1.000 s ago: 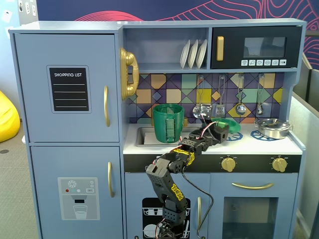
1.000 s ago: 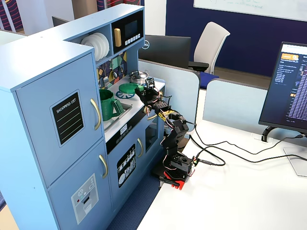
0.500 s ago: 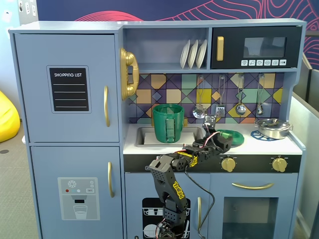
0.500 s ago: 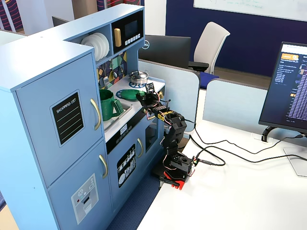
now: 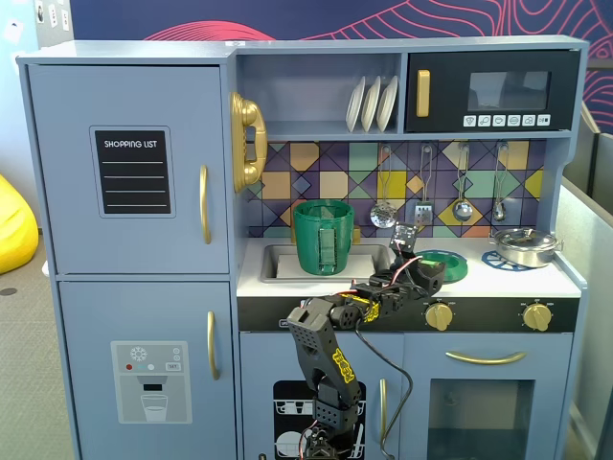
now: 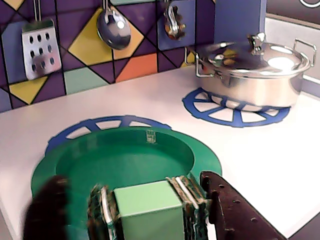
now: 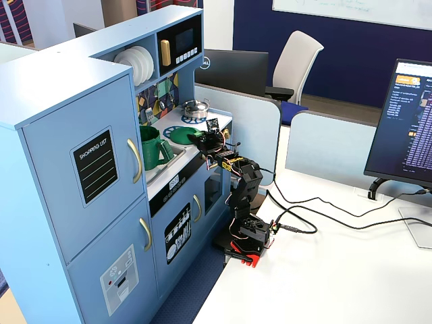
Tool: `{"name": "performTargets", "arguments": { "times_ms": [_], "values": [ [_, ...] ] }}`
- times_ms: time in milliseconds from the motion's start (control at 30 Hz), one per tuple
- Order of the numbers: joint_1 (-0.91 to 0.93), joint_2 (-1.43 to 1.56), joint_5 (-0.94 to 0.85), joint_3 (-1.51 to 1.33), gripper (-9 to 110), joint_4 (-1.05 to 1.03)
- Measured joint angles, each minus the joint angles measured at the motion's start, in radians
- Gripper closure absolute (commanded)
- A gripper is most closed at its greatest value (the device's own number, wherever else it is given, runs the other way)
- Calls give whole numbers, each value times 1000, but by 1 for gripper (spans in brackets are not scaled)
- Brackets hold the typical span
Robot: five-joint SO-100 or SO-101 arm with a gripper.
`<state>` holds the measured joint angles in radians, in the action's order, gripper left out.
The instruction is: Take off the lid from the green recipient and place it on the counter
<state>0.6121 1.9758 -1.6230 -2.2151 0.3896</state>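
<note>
The green lid lies flat on the white counter, over a blue burner ring. Its light green knob stands between my fingers. My gripper is open: the blurred left finger stands clear of the knob and the right finger sits beside it. In a fixed view the lid rests right of the gripper. The tall green recipient stands uncovered in the sink, left of the arm. In another fixed view lid, gripper and recipient show too.
A steel pan with its own lid sits on the right burner ring. Ladles and a slotted turner hang on the tiled back wall. The sink is left of the lid. Knobs line the counter front.
One second ago the lid hung above the counter in the gripper. The arm has lowered and the lid now rests on the burner ring; the jaws have parted from the knob.
</note>
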Motion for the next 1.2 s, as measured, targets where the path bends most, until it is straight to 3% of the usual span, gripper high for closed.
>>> {"name": "performTargets", "arguments": {
  "times_ms": [367, 633, 733, 900, 1200],
  "values": [
    [0, 38, -3, -25, 64, 6],
    [0, 255, -32, -26, 69, -149],
    [-11, 365, -37, -26, 76, -255],
    [-60, 555, -37, -31, 101, -538],
    [-172, 830, -34, -44, 101, -1161]
  ]
}}
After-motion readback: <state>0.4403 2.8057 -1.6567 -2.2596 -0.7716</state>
